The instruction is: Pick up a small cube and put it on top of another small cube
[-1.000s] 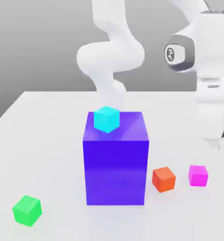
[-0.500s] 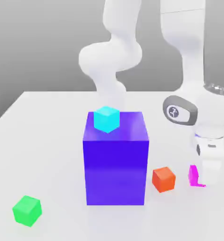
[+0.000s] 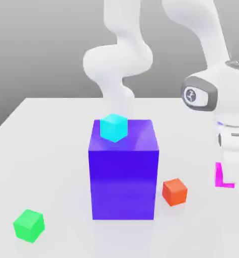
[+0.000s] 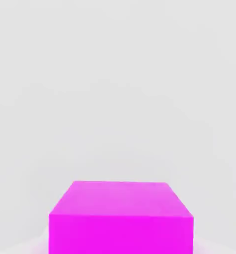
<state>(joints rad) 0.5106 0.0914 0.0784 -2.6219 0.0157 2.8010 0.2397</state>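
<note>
Magenta cube [image 3: 219, 176] and gripper [image 3: 235, 176] are together at the exterior view's right, the gripper closed on the cube, its fingers in as far as the cube lets them and partly covering it. The magenta cube is higher in the exterior view than a second ago, raised off the white table [image 3: 56, 151]. In the hand view its top face and one side show, level and squared up.

The green cube [image 3: 29, 226] sits on the table near the exterior view's left edge, well apart from the magenta one. Between them stands the blue block [image 3: 124, 184], with the cyan cube [image 3: 113, 128] on top. The orange cube [image 3: 174, 192] rests near the block, on the magenta cube's side.
</note>
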